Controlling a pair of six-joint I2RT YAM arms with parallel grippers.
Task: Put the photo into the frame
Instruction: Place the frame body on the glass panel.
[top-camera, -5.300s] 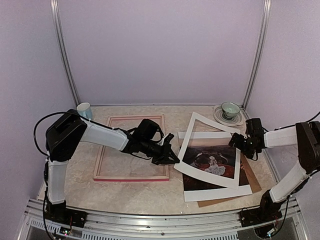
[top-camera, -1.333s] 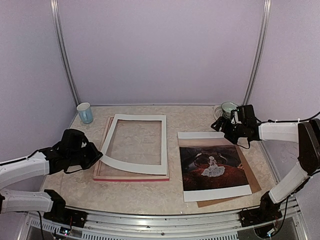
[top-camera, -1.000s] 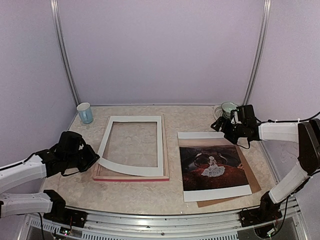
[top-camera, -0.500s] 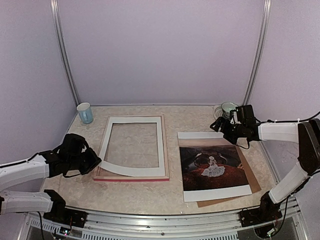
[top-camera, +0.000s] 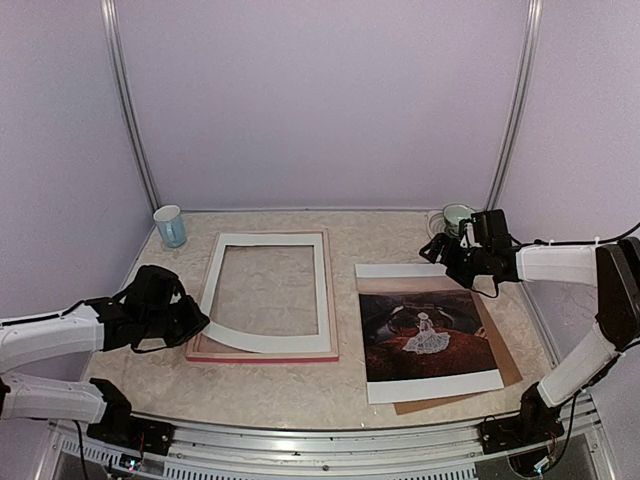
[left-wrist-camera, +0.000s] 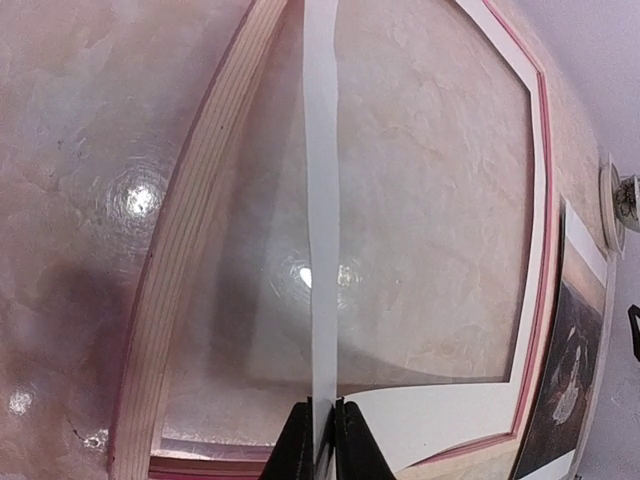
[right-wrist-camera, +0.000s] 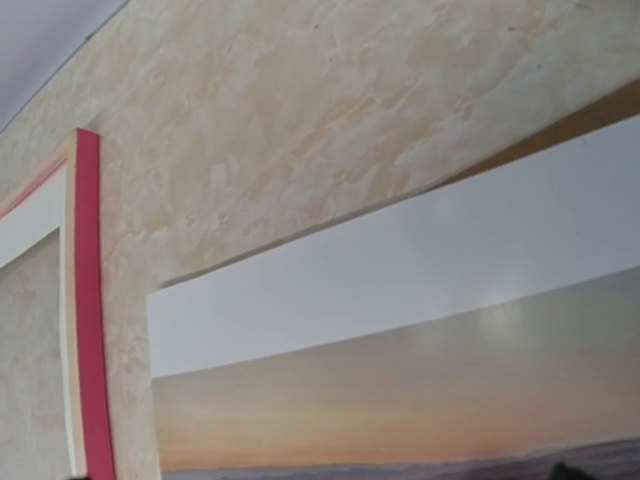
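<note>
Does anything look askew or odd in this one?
Yes. The white mat sits skewed on the pink frame, its near-left corner pinched by the left end effector and bowed upward rather than lying flat.

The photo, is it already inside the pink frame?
No, the photo lies flat to the right of the frame, with a gap between them.

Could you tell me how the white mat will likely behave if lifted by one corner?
Probably floppy: the white mat bows along its near edge where the left gripper pinches its corner. Likely light, as that small pinch holds the corner up. It may sag or crease, being narrow strips around an open middle.
</note>
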